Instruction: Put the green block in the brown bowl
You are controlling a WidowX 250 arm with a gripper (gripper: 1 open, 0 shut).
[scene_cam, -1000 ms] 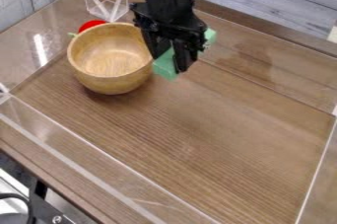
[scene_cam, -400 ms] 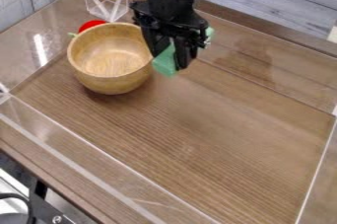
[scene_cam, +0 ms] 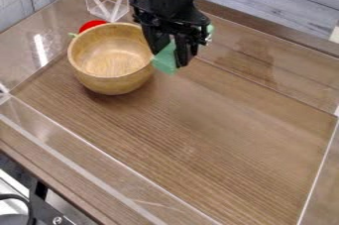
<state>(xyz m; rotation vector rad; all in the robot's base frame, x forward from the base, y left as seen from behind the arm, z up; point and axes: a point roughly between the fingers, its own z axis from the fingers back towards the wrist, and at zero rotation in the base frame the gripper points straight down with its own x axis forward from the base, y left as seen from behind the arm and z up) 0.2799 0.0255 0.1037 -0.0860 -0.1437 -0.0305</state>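
The brown bowl (scene_cam: 110, 58) is round, light wood, and stands at the left of the table with nothing showing inside it. Just off its right rim my black gripper (scene_cam: 172, 56) points straight down. Its fingers are closed on the mint-green block (scene_cam: 166, 63), whose lower end pokes out between the fingertips on the bowl side. The block hangs beside the bowl's rim, not over its hollow. A small patch of green also shows at the gripper's right side (scene_cam: 209, 36).
A small red object (scene_cam: 90, 27) lies behind the bowl, partly hidden by the rim. Clear plastic walls (scene_cam: 79, 160) fence the wooden tabletop at the front and left. A clear folded piece (scene_cam: 109, 4) stands behind the bowl.
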